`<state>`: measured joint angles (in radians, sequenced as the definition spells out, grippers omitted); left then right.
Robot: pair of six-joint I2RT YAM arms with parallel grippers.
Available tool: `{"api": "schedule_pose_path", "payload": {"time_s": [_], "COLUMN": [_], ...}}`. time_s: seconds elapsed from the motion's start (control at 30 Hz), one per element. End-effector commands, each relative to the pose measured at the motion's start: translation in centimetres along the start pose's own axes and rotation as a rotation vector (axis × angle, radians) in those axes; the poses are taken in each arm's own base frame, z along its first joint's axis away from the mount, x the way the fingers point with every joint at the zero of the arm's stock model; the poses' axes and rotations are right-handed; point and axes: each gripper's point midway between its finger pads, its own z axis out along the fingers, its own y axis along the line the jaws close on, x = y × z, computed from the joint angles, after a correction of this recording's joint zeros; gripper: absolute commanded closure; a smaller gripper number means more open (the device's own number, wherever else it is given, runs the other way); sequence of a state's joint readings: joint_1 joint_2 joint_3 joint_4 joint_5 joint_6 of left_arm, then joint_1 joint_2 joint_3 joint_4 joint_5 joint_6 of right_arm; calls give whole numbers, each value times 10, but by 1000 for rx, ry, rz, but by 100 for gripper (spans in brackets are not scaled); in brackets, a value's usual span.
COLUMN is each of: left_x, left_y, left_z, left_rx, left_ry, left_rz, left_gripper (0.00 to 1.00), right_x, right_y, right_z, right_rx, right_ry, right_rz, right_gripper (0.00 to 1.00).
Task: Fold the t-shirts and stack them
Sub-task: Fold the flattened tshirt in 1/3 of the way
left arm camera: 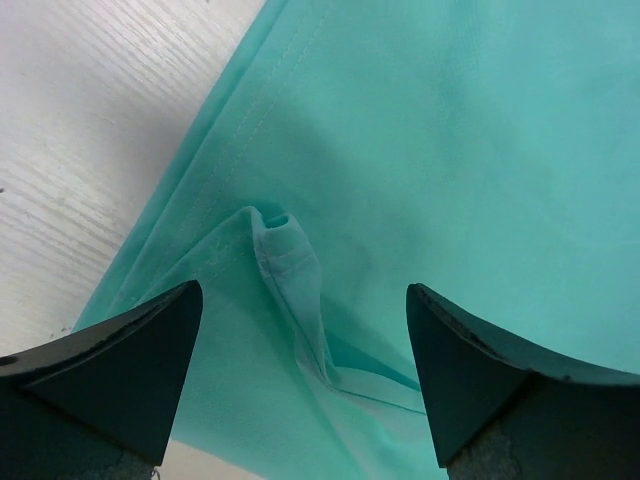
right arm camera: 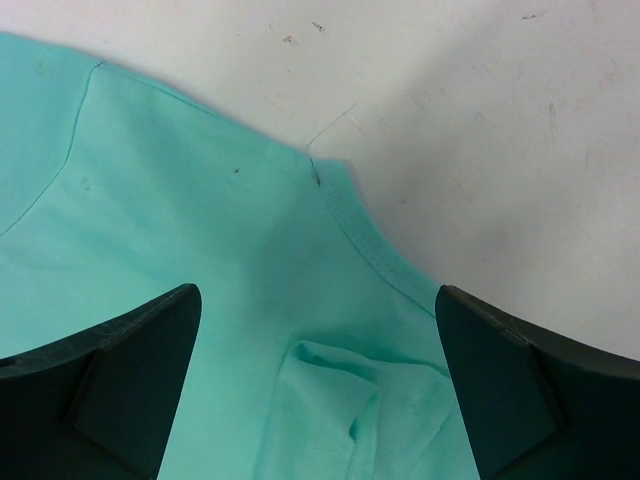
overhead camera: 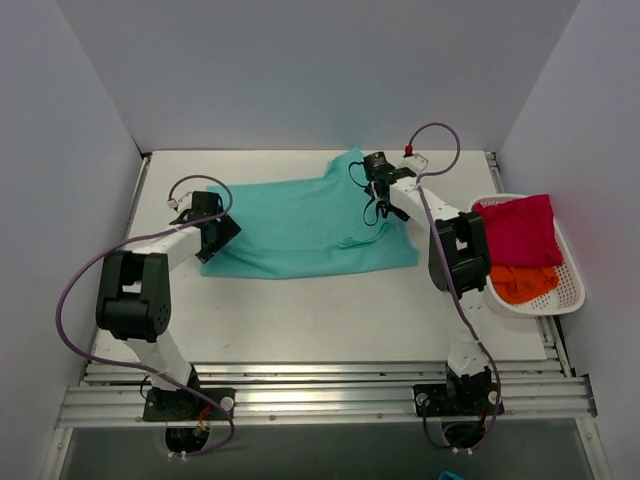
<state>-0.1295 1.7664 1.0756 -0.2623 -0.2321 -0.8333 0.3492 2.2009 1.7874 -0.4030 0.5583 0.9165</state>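
The teal t-shirt (overhead camera: pixel 305 228) lies spread across the middle of the white table. My left gripper (overhead camera: pixel 216 236) is open over its left edge; the left wrist view shows a raised fold of teal cloth (left arm camera: pixel 295 290) between the open fingers (left arm camera: pixel 130 370). My right gripper (overhead camera: pixel 378 205) is open over the shirt's upper right part; the right wrist view shows the collar hem (right arm camera: pixel 365 235) and a small bunched fold (right arm camera: pixel 350 400) between the fingers (right arm camera: pixel 520 380). The crimson-pink t-shirt (overhead camera: pixel 518 230) and the orange t-shirt (overhead camera: pixel 523 282) lie in the basket.
A white mesh basket (overhead camera: pixel 572 290) stands at the table's right edge. Grey walls enclose the table on three sides. An aluminium rail frame (overhead camera: pixel 320 385) runs along the near edge by the arm bases.
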Motion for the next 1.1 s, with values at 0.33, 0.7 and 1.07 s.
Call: {"api": "schedule_pose_path", "payload": {"time_s": [0.33, 0.7, 1.07], "left_x": [-101, -94, -88], "left_y": [-7, -4, -5], "left_z": [-86, -82, -74], "left_rx": [54, 69, 85], "left_ry": [-311, -308, -294], "left_rz": [-137, -113, -98], "left_gripper": [7, 8, 9], "right_x": [33, 86, 82], "right_y": [-36, -23, -3], "right_z": [-100, -114, -79], "right_rx": [-243, -296, -246], "right_ry": [-11, 58, 46], "right_rz": [-39, -86, -73], "right_gripper": [2, 53, 60]}}
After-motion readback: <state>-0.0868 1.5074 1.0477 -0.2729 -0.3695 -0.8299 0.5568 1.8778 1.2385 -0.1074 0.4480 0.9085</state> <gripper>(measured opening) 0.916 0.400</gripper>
